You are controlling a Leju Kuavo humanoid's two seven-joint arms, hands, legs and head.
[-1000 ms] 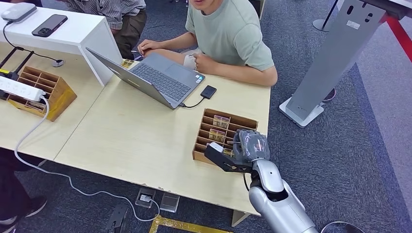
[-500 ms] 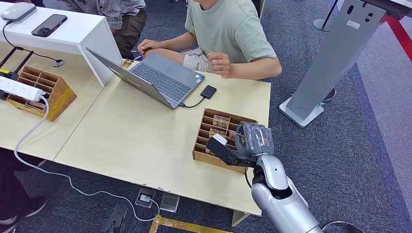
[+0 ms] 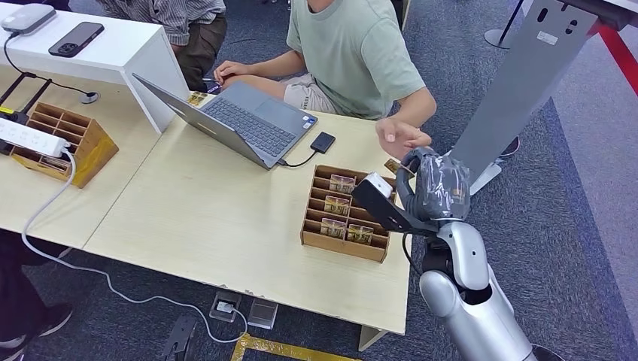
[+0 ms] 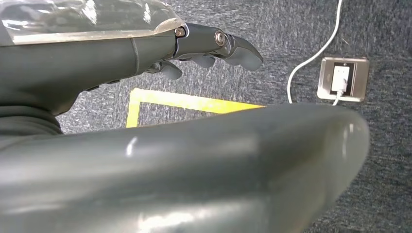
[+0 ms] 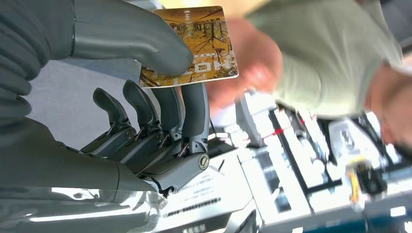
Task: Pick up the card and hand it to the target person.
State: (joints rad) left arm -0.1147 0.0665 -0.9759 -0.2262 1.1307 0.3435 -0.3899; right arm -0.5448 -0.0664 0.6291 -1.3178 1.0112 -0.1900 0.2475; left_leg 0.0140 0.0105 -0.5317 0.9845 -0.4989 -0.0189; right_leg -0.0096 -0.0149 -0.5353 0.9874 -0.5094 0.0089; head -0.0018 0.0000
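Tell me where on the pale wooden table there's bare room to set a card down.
The widest bare patch of the pale wooden table lies between the open grey laptop and the brown compartmented wooden tray, running to the near edge. The far right corner is crowded by the person's hand and the right hand.

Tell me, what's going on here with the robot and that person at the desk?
The robot's right hand holds a card pinched under its thumb, raised beside a wooden box of cards on the table. A seated person in a green shirt is reaching an open hand toward it, so the card looks about to be passed over but has not yet changed hands. The robot's left hand hangs over the floor, holding nothing.
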